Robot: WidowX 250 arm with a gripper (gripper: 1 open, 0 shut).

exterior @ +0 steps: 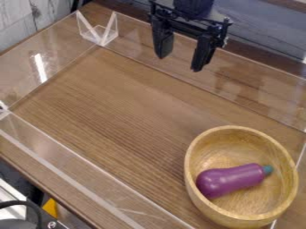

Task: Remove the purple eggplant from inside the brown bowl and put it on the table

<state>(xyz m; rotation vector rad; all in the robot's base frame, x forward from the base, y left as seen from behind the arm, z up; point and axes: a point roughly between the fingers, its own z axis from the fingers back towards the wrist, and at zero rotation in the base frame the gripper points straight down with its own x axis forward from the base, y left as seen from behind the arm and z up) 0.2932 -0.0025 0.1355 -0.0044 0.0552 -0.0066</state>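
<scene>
1. My gripper [182,52] hangs over the far side of the table [120,116], with its two dark fingers [159,43] pointing down. The fingers stand well apart and there is nothing between them, so my gripper is empty.

2. Directly under my gripper I see only bare wood grain. Just beside it, behind and to the left in the picture, a folded piece of clear acrylic [98,31] stands at the wall. I judge it plays no part in the move.

3. The brown bowl [209,152] is well apart from my gripper, toward the camera and to the right in the picture. It sits near the clear wall on that side.

4. The purple eggplant [231,179] lies inside the bowl, on its bottom, a little past the bowl's center as seen from my gripper.

5. Its long axis runs almost left to right in the picture. The thick end is on the left; the narrow neck with the blue tip [269,167] points right and slightly away from the camera.

6. In my judgement, I must travel toward the camera and right, then descend with the fingers across the short width of the body.
</scene>
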